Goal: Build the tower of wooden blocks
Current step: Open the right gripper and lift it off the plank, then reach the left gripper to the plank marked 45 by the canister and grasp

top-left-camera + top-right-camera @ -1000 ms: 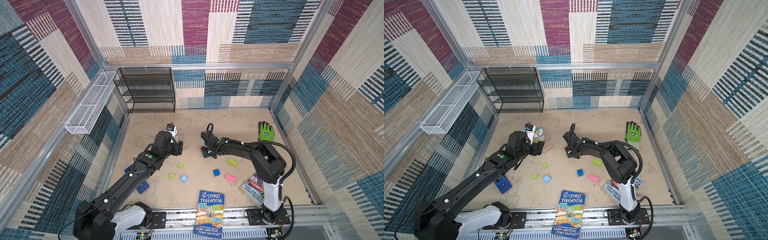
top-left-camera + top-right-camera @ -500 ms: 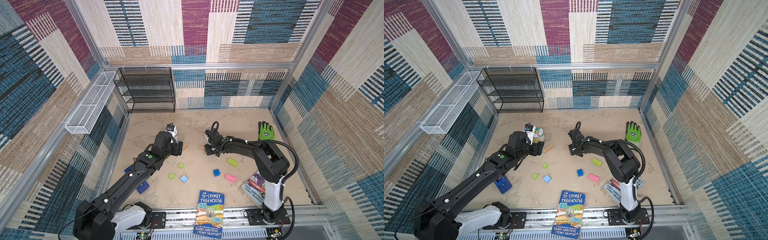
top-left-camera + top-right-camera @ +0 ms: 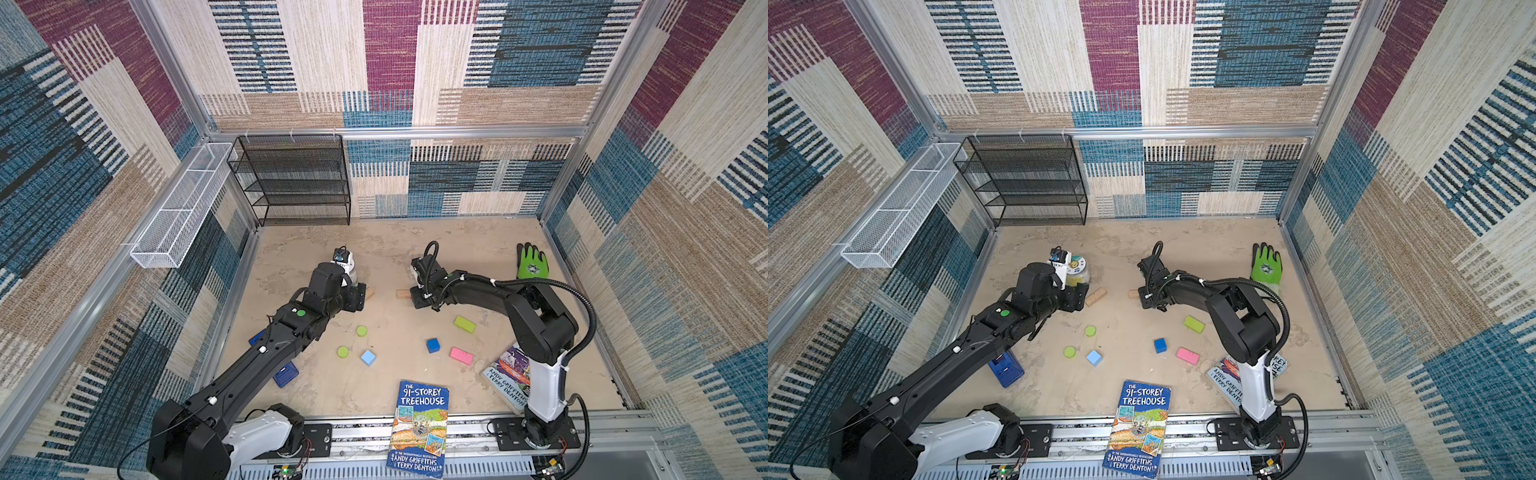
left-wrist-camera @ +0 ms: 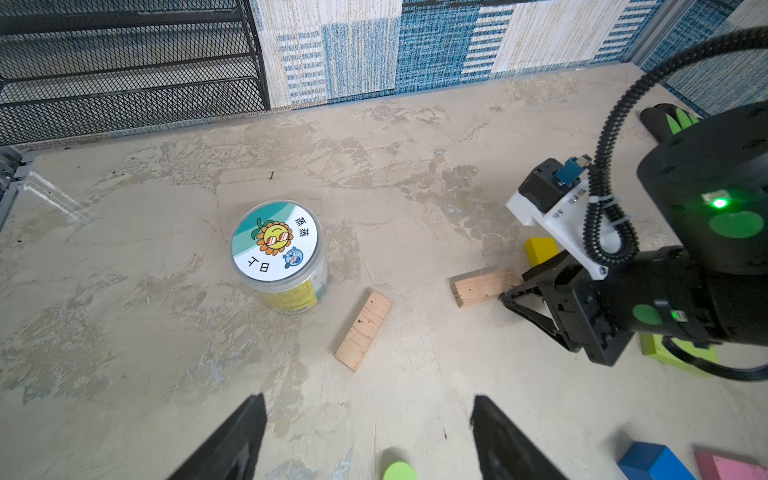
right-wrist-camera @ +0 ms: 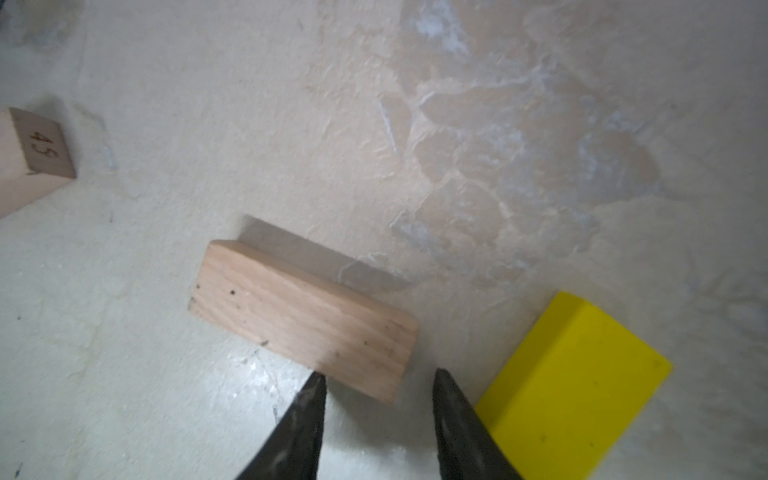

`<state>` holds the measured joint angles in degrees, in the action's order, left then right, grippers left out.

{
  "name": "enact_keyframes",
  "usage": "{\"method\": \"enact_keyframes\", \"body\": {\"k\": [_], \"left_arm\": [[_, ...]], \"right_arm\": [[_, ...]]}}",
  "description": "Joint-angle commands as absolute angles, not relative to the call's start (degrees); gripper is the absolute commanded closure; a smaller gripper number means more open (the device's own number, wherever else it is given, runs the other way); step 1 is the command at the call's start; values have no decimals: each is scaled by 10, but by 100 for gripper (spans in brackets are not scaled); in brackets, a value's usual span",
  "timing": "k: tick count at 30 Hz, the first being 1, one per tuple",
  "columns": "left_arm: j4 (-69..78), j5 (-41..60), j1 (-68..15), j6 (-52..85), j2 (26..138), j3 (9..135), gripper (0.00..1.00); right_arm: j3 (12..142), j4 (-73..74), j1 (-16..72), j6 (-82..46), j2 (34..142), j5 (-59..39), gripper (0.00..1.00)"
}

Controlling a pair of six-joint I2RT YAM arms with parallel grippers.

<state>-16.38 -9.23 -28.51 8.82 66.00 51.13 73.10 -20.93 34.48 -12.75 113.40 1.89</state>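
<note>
Straddling tan bar end, right gripper jaws were apart, unclamped | left gripper jaws apart, empty | bar lay flat near tin | judged light, rigid: mid-length grip across long faces advised

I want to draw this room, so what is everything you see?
tan bars: 2, tan, mid-table
yellow block: 1, yellow, beside one bar
lime oblong: 1, lime, right side
pink oblong: 1, pink, front right
cubes: 2, dark and light blue, front middle
round pieces: 2, lime, left middle
tin: 1, yellow-labelled, back left
case: 1, dark blue, front left
books: 2, colourful, front
glove: 1, green, back right
shelf: 1, black, back wall
basket: 1, white, left wall
left tool: 1, black, open
right tool: 1, black, open around bar end
</note>
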Motion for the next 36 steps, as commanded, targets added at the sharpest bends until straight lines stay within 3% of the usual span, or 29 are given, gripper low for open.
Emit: {"method": "enact_keyframes", "body": {"k": [1, 6, 19, 29, 36], "left_arm": [[-164, -99, -285, 73, 660, 512, 18], [-165, -99, -285, 72, 660, 511, 18], [-177, -82, -285, 70, 672, 522, 18], [-350, -100, -286, 22, 765, 616, 22], [-356, -90, -286, 20, 826, 629, 23]], "right_arm": [[733, -233, 345, -134, 1140, 2, 56], [731, -236, 345, -138, 1135, -2, 56], [706, -242, 345, -159, 1033, -32, 40], [673, -193, 345, -160, 926, -41, 36], [661, -167, 345, -143, 870, -44, 34]]}}
